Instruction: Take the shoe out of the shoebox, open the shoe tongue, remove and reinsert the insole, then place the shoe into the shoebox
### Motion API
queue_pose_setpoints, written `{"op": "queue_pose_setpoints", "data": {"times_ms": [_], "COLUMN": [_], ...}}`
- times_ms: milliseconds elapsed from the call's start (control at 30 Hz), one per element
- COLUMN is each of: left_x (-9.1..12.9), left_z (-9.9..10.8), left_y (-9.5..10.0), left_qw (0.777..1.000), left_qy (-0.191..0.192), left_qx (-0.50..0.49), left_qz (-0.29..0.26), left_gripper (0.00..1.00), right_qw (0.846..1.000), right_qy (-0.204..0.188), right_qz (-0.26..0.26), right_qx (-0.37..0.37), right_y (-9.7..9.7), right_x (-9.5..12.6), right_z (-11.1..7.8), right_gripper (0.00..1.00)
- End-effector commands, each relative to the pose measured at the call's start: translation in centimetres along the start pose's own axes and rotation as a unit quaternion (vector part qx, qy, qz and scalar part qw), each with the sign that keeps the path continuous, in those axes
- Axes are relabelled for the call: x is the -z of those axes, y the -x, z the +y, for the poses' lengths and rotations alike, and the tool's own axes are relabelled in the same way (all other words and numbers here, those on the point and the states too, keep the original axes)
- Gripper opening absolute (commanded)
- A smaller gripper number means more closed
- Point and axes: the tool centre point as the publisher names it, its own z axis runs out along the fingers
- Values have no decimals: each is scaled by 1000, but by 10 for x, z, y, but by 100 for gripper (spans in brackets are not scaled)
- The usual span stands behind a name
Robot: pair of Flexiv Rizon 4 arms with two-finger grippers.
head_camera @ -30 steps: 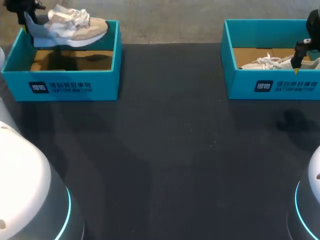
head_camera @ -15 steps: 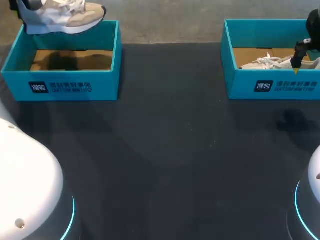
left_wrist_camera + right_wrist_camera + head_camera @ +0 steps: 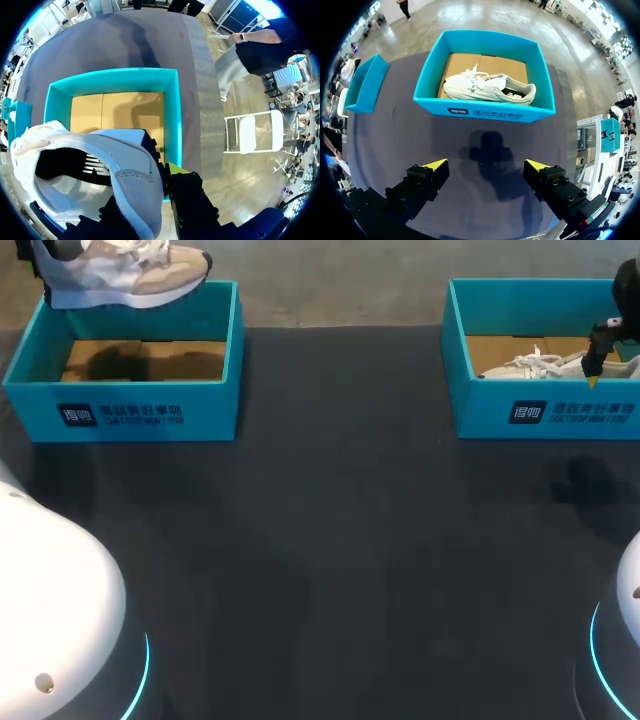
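While the shoe (image 3: 130, 275) hangs clear above the left shoebox (image 3: 120, 412), the first step, taking it out, is judged nearly complete. The left fingers (image 3: 175, 169) pinch the heel collar: one yellow tip shows outside the heel, and the other is hidden inside the shoe. The box beneath shows only its cardboard floor. The right fingers (image 3: 432, 167) are spread wide and hold nothing, above the dark surface (image 3: 350, 560) in front of the right shoebox (image 3: 485, 112), which contains a second shoe (image 3: 490, 87). The next move, as judged, is to carry the held shoe over the surface between the boxes and set it down sole-first, ready for opening the tongue. The toe hangs unsupported, so the heel grip must stay firm.
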Motion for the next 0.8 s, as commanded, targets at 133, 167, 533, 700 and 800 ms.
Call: {"op": "queue_pose_setpoints", "data": {"times_ms": [133, 167, 533, 700, 800], "left_x": [0, 0, 11, 18, 20], "left_z": [-5, -5, -26, -37, -40], "left_y": [1, 1, -3, -6, -9], "left_qw": [1000, 1000, 1000, 1000, 999], "left_qy": [7, 7, 3, -3, -3], "left_qx": [0, 0, 21, 26, 29], "left_qz": [1, 1, 1, 15, 19], "left_gripper": [0, 0, 0, 0, 0], "right_qw": [1000, 1000, 1000, 1000, 1000], "right_qy": [1, 1, 1, 1, 1], "right_qz": [-1, -1, -1, -1, -1], "right_qx": [0, 0, 0, 0, 0], "right_y": [0, 0, 0, 0, 0], "right_x": [-1, -1, -1, -1, -1], "right_z": [-1, -1, -1, -1, -1], "right_gripper": [100, 100, 100, 100, 100]}}
